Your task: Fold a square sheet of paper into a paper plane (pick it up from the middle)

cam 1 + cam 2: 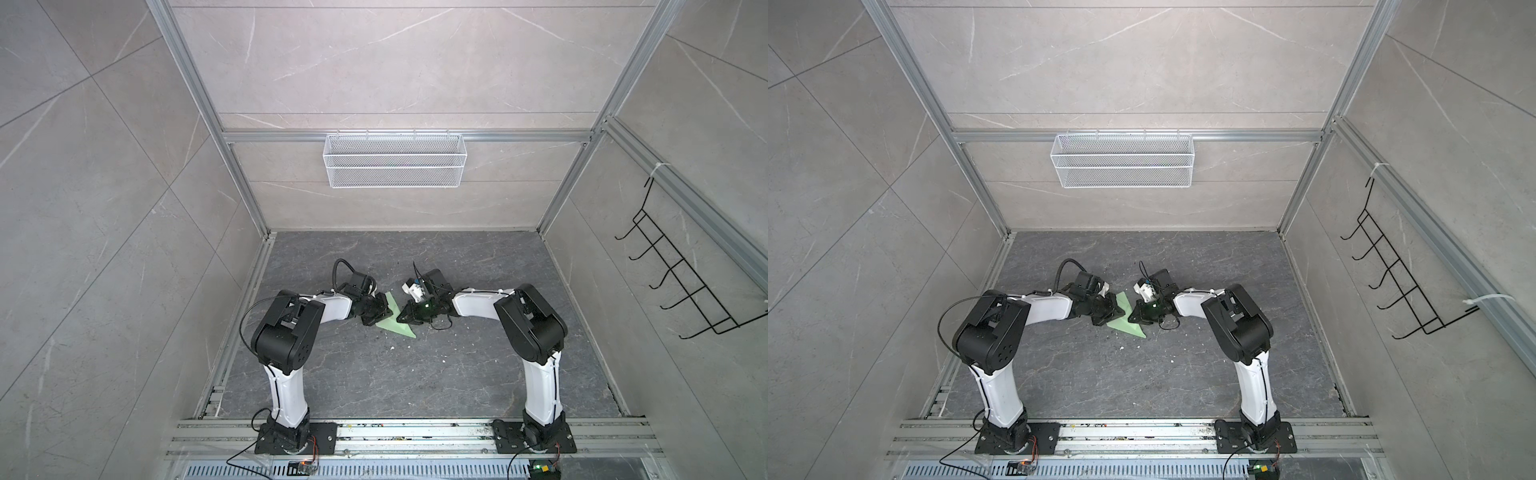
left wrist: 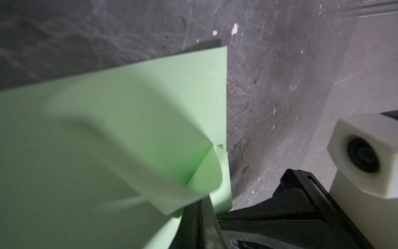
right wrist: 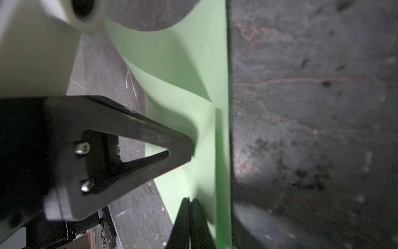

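Fingers (image 2: pixel 193 226) of your left gripper (image 1: pixel 384 311) are pressed fully together. In the left wrist view you can see them pinching a curled flap of the pale green, matte paper sheet (image 2: pixel 107 129), holding it raised off the layer beneath. Your right gripper (image 1: pixel 400 318) faces it from the opposite side of the sheet. Its fingers (image 3: pixel 183 224) are likewise closed with no gap, their tips resting against the paper beside a straight crease. Whether they have a layer caught between them, you cannot tell.

In both top views you will find the sheet folded into a long triangle around the middle of the dark grey marbled tabletop (image 1: pixel 415 374), well apart from all four edges. Its sharp point aims toward the near right corner, and its wide end sits under the left gripper. A few small white crumbs (image 1: pixel 391 348) lie near that point, toward the near edge.
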